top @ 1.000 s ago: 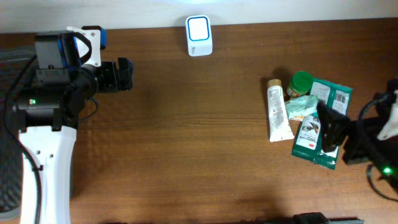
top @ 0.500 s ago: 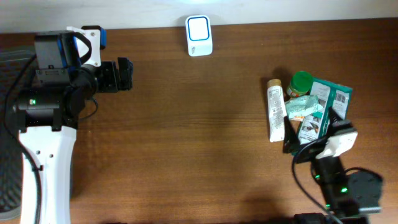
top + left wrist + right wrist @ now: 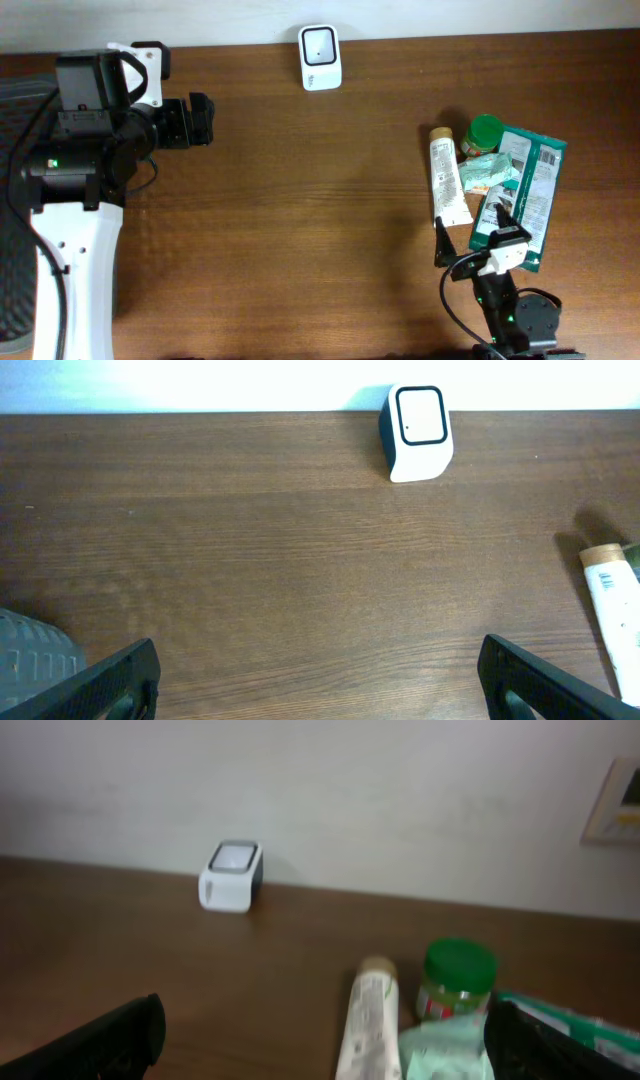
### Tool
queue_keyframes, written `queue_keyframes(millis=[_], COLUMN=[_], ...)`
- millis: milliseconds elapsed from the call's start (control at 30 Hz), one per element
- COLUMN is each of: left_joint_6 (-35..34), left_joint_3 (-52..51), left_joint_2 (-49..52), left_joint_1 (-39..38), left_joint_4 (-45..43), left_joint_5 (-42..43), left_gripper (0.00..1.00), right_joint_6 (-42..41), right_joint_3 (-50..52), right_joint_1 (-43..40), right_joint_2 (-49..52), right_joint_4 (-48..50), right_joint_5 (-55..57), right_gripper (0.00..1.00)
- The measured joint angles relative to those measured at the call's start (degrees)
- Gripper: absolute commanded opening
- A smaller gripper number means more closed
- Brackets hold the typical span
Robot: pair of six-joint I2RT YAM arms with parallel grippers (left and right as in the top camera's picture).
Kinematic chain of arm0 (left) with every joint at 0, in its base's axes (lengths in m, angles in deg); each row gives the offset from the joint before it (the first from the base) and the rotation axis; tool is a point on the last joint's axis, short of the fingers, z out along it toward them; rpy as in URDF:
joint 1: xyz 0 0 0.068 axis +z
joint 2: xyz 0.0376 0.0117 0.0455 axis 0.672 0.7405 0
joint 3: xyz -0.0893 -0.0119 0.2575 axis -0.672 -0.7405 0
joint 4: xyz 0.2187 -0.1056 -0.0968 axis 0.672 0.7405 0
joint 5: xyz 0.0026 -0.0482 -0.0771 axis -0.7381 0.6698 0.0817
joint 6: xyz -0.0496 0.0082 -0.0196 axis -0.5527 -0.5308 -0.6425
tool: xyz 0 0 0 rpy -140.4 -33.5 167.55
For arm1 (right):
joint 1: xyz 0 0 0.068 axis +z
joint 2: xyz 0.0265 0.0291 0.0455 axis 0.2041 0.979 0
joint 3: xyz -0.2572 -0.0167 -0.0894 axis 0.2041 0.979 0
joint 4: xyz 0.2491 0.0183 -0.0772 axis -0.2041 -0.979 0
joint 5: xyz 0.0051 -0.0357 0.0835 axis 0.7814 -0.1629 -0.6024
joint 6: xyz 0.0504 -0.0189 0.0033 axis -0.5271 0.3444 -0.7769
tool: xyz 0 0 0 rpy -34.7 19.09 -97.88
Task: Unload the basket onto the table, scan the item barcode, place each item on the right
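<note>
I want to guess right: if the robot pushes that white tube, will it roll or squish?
The tube lies on its side, so it might roll a bit. Its wider flat end would probably stop it. Squeeze tubes usually squish.

Left wrist view: fingers [image 3: 118,682] of left tool [image 3: 320,685] are cropped by the bottom edge. Tube [image 3: 612,605] is cut by the right edge, print too small to be read. Grey mesh item [image 3: 30,650] is clipped at the corner.

Right wrist view is blurred throughout. Right tool [image 3: 320,1040] is cropped at the bottom, as is the pale packet [image 3: 447,1050]. Jar [image 3: 458,975] is part-hidden by that packet.

Overhead: right arm [image 3: 512,315] is cut by the bottom edge. Lower end of green pouch [image 3: 538,180] is covered by it. Labels are too small to be read.
</note>
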Motion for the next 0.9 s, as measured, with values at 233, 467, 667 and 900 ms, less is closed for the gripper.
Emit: queue_keyframes(millis=[233, 467, 667, 900], left_joint_6=[0.0, 0.0, 0.0, 0.0], left_joint_3=[0.0, 0.0, 0.0, 0.0], left_joint_2=[0.0, 0.0, 0.0, 0.0], left_joint_1=[0.0, 0.0, 0.0, 0.0], left_joint_4=[0.0, 0.0, 0.0, 0.0], left_joint_5=[0.0, 0.0, 0.0, 0.0], left_gripper=[0.99, 0.99, 0.99, 0.99], right_joint_6=[0.0, 0.0, 0.0, 0.0], right_joint_3=[1.5, 1.5, 1.5, 1.5], right_joint_1=[0.0, 0.0, 0.0, 0.0], right_joint_2=[0.0, 0.0, 0.0, 0.0], right_joint_4=[-1.0, -1.0, -1.0, -1.0], right_joint_5=[0.0, 0.0, 0.0, 0.0], right_gripper=[0.98, 0.98, 0.98, 0.98])
